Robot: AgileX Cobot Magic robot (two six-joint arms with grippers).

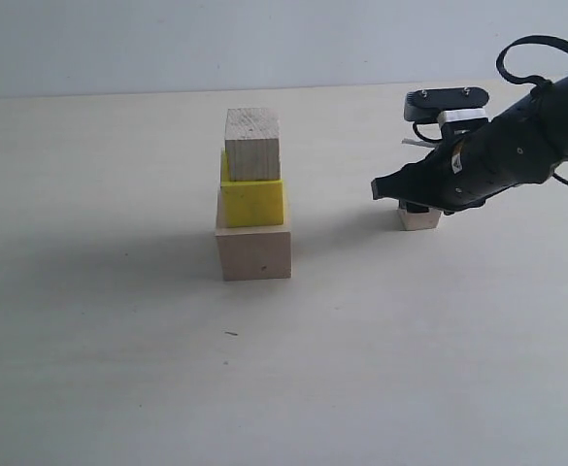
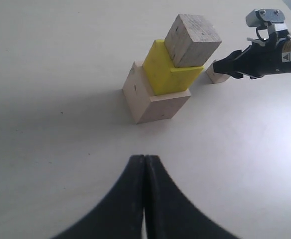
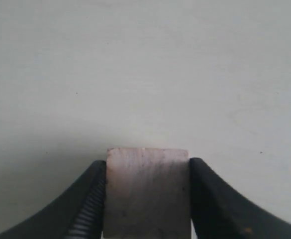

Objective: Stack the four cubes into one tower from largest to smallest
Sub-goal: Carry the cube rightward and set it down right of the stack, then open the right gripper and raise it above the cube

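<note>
A pale wood-toned table point(image 1: 118, 369) meets a plain light wall point(image 1: 118, 39). On the table the tower point(image 1: 253, 204) stands upright, long axis vertical: large pale cube point(image 1: 254, 254), then yellow cube point(image 1: 253, 204), with one small wooden cube point(image 1: 252, 146) on top. To the right of the large pale cube in the exterior view and apart from it, the right gripper point(image 3: 147, 169) pinches the other small cube point(image 1: 419, 221). The left gripper point(image 2: 144, 167) is pressed together.

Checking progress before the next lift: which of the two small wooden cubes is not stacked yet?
The loose cube resting on the table, clamped between the right gripper's jaws. The other small cube already tops the yellow cube.
</note>
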